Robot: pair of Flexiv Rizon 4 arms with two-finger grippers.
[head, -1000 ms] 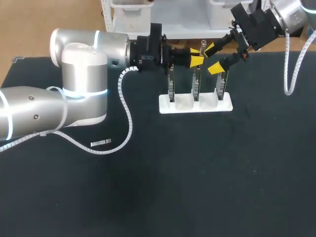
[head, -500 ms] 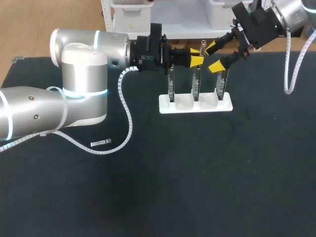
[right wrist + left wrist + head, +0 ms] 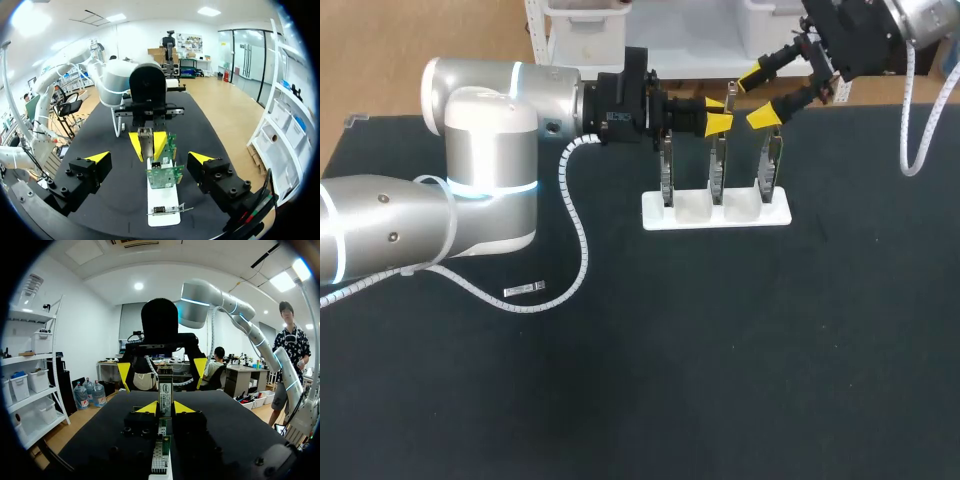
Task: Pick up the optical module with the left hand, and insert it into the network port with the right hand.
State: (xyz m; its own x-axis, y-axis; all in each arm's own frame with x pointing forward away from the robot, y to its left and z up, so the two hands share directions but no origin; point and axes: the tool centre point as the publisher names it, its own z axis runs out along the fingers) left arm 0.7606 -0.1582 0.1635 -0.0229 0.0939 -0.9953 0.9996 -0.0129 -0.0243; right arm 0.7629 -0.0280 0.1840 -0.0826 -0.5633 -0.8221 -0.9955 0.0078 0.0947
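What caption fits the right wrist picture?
Open right claw faces left claw gripping the optical module by green cards.

Desk: black matte top, carrying all items listed here; strip: small, flat, pale silver-grey, lying alone on the desk in the left half of the head view, at a slight slant, well apart from the base; base: white, low oblong block, resting flat towards the desk's far edge, long side running across, top face slotted.
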